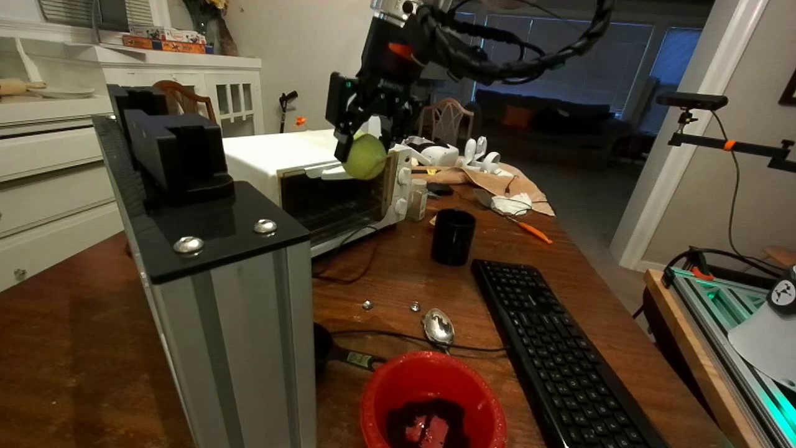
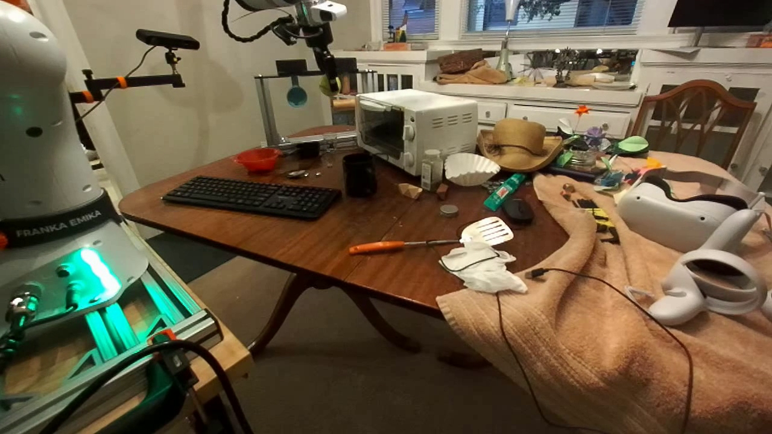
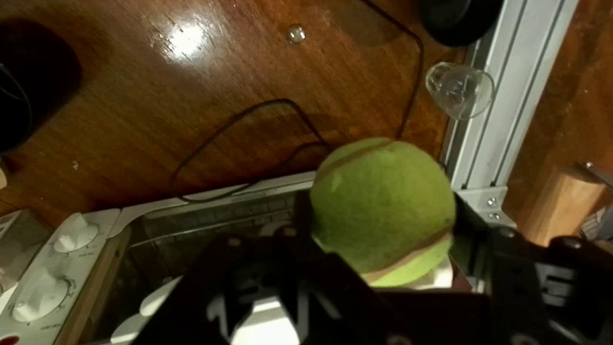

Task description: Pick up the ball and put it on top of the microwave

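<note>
The yellow-green tennis ball [image 1: 365,160] is held in the air between the fingers of my gripper [image 1: 367,144]. The ball also shows in an exterior view [image 2: 330,85] and in the wrist view [image 3: 383,206]. In the wrist view both black fingers press on its sides. The white microwave [image 1: 264,149] has a flat bare top and a dark glass front. It also shows in an exterior view [image 2: 431,120] and its knobs show in the wrist view [image 3: 43,294]. The ball hangs near the microwave's upper front edge, apart from the top surface as far as I can tell.
A grey metal column with a black top [image 1: 242,336] stands beside the microwave. A black mug [image 1: 453,236], a keyboard [image 1: 553,348] and a red bowl [image 1: 435,367] are on the table. A straw hat [image 2: 518,144] and a glass bottle [image 2: 431,170] stand by the microwave.
</note>
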